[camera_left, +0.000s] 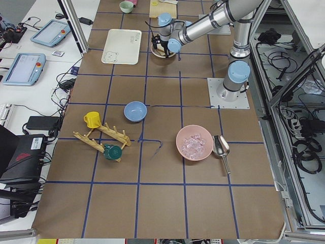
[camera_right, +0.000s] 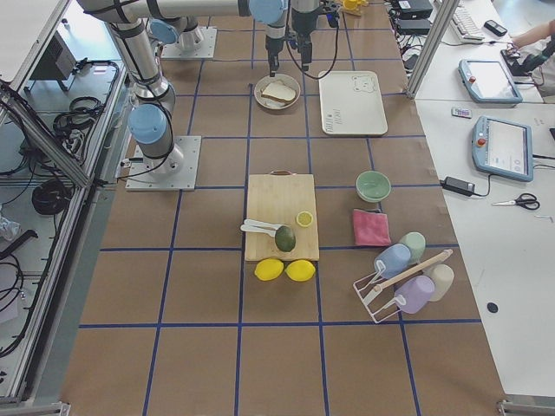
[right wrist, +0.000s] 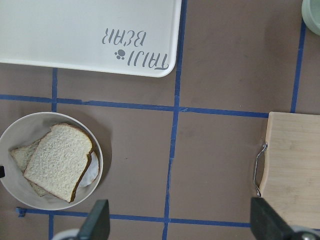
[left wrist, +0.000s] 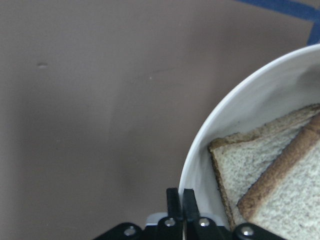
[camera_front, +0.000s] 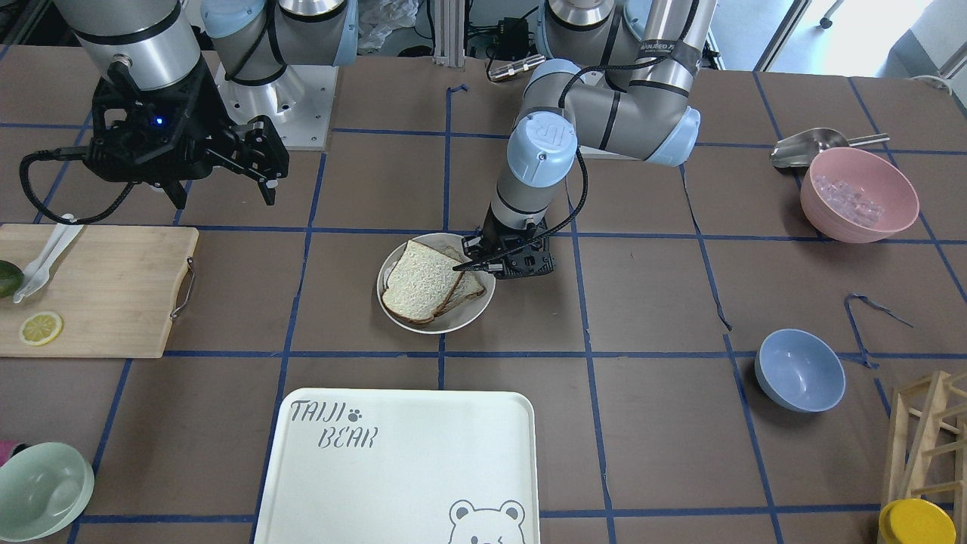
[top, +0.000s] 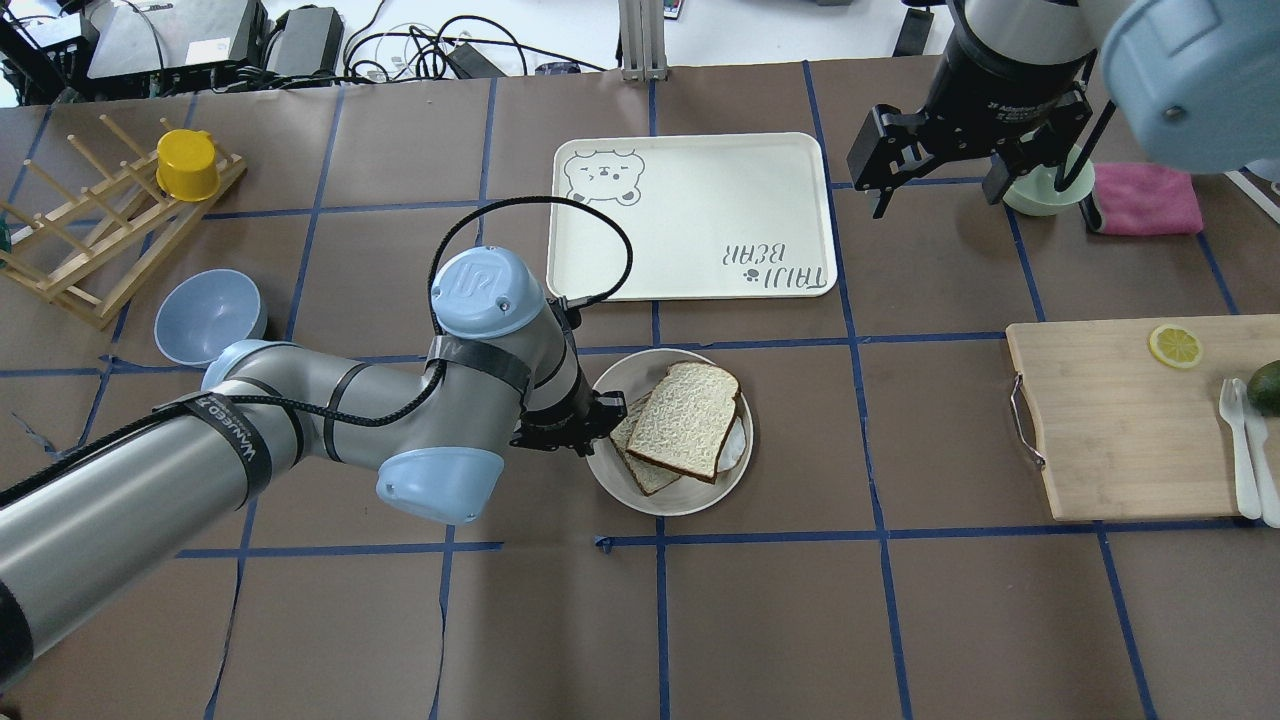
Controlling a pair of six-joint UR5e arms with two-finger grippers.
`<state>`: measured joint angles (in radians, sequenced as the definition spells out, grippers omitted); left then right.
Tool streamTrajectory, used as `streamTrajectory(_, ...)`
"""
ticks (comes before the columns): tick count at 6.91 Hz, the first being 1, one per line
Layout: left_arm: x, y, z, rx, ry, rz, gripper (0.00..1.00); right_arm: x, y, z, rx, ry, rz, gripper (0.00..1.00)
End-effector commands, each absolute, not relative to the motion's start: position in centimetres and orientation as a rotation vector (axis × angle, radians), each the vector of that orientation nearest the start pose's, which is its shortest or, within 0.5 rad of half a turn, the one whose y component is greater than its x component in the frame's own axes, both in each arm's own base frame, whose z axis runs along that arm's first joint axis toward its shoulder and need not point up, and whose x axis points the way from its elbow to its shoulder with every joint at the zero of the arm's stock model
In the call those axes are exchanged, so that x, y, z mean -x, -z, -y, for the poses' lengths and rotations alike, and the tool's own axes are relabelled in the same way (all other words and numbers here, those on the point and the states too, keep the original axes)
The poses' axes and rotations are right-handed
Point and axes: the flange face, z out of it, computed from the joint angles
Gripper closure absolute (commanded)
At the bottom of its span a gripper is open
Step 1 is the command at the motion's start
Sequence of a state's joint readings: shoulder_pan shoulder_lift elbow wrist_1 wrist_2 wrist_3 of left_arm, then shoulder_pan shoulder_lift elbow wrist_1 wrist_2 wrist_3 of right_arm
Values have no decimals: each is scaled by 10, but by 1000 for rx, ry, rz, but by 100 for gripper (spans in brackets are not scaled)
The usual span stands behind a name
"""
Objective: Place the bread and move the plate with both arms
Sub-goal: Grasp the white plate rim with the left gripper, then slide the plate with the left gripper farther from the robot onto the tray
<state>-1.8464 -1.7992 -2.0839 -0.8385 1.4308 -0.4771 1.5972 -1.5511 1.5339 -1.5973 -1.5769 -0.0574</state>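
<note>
- The plate (top: 690, 498) sits mid-table. Seen from overhead, it is on the near side of the tray (top: 700, 200) and apart from it, with a blue tape line (top: 760, 342) running between the two.
- Bare brown table lies open to the plate's right and on its near side. The cutting board (top: 1110, 430) is well apart to the right.
- The plate's left side is taken up by the left arm (top: 300, 420).
- The left gripper (left wrist: 181, 197) is low at the plate's left rim. Its fingers are drawn close together, one on each side of the rim, pinching it.
- The right gripper (top: 938, 190) hangs high over the far right of the table, off the tray's right edge. Its fingers are spread wide and hold nothing.
- Count: one plate, one tray, one cutting board and two slices on the plate.
- The bread (top: 690, 418) lies flat on top. It partly covers the second slice (top: 638, 468), which shows at the left.
- A white piece (top: 737, 447) shows from under the bread's right edge. What it is cannot be told.
- The bread's long axis runs diagonally from near-left to far-right. The domed end appears to be the far one, pointing towards the tray.
</note>
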Motion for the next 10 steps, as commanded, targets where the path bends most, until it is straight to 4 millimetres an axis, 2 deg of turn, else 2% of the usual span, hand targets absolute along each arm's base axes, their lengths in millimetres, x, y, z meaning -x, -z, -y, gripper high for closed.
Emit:
streamTrajectory(1, 259, -224, 440, 424, -86, -3348, 100, -146, -500, 500, 133, 70, -3145, 0)
streamTrajectory(4, 240, -230, 456, 574, -150, -3460, 100, -146, -500, 500, 135, 70, -3145, 0)
streamTrajectory(6, 219, -230, 475, 652, -156, -3508, 100, -146, -499, 500, 135, 67, -3145, 0)
streamTrajectory(9, 225, -258, 541, 552, -5, -3578, 100, -145, -498, 501, 130, 63, -3147, 0)
streamTrajectory(10, 227, -252, 564, 509, 13, -3585, 100, -146, -499, 500, 135, 65, -3146, 0)
